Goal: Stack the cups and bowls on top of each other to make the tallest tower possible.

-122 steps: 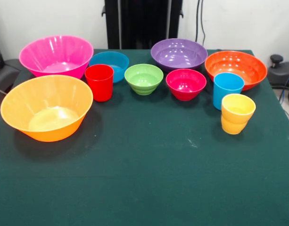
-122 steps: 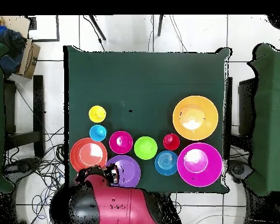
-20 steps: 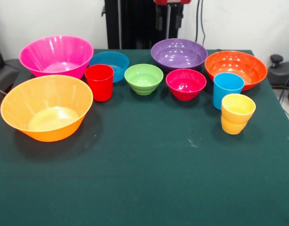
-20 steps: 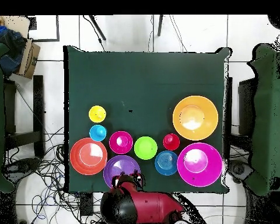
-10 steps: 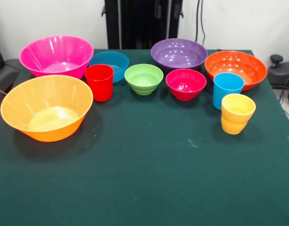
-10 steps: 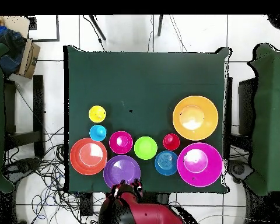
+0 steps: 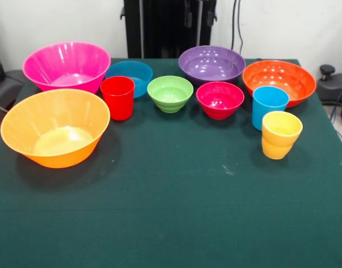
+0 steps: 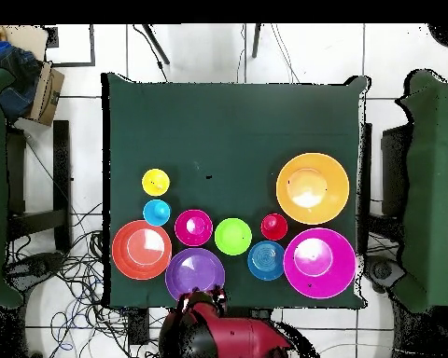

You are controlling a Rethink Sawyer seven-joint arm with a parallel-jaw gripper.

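Gripper (image 8: 205, 300) above the purple bowl's rim by the table's (image 7: 176, 212) robot-side edge, touching nothing, jaws' spread impossible to tell, bowls and cups all unstacked along that edge, red cup (image 7: 117, 97) beside the yellow-orange bowl (image 7: 54, 134), sky-blue cup (image 7: 269, 106) touching the yellow cup (image 7: 281, 134).

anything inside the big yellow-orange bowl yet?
No. The yellow-orange bowl is empty in both views: bare floor with only a light glare patch. Nothing is stacked in it or on its rim. The cloth under it is hidden by the bowl itself.
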